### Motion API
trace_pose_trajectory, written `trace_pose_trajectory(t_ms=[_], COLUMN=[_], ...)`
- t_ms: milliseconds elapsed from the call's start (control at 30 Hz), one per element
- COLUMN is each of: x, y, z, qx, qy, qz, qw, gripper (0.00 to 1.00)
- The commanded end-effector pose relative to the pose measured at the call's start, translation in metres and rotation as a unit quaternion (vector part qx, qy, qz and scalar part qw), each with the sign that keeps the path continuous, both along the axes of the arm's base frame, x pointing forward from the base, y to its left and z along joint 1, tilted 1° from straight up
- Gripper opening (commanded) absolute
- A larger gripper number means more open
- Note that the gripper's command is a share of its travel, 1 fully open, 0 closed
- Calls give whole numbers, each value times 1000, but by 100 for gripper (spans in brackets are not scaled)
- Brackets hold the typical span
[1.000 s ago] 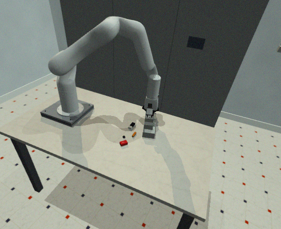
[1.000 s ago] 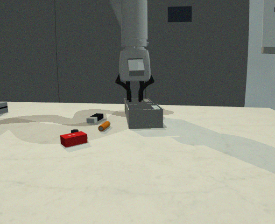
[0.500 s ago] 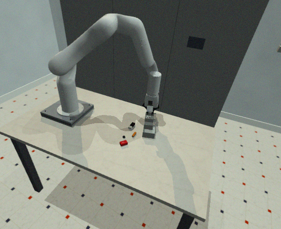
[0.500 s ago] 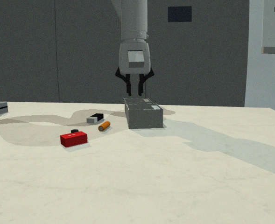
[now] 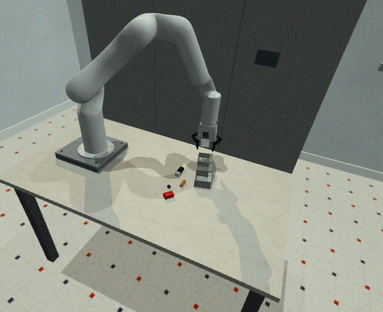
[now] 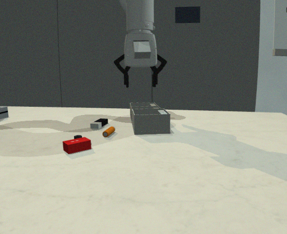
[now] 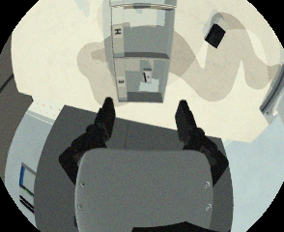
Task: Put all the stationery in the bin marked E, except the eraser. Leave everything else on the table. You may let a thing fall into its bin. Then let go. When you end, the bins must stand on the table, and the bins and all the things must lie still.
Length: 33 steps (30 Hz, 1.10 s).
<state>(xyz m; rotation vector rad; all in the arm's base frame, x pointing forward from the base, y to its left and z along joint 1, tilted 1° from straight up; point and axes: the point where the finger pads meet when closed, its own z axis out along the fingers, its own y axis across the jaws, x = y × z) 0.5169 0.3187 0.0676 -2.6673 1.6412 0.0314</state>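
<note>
Three grey bins (image 5: 203, 184) (image 6: 151, 124) stand in a row on the table. My gripper (image 5: 205, 147) (image 6: 140, 85) (image 7: 146, 106) is open and empty, and hangs well above the bin at the row's far end (image 5: 205, 155) (image 7: 141, 97). In the wrist view a small pale and dark thing (image 7: 146, 76) lies on that bin's floor. One of the bins' letter tags reads H. Left of the bins lie an orange cylinder (image 5: 183, 182) (image 6: 108, 131), a black and grey block (image 5: 179, 171) (image 6: 99, 123) (image 7: 214, 35), a red box (image 5: 168, 194) (image 6: 77, 145) and a small black cap (image 5: 168, 186) (image 6: 77, 136).
The arm's base plate (image 5: 91, 151) stands at the table's back left. The table's front edge is far from the bins and the loose things. A dark wall panel stands behind the table.
</note>
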Motion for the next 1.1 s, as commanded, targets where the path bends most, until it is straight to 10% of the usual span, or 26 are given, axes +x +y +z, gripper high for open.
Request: trace_pose_trajectory(t_ms=[0, 1067], x=[1, 2], y=[0, -2], z=[19, 114], qx=[1, 1], qy=[-1, -1], qz=[0, 0], qw=[1000, 1000], gripper=[100, 100])
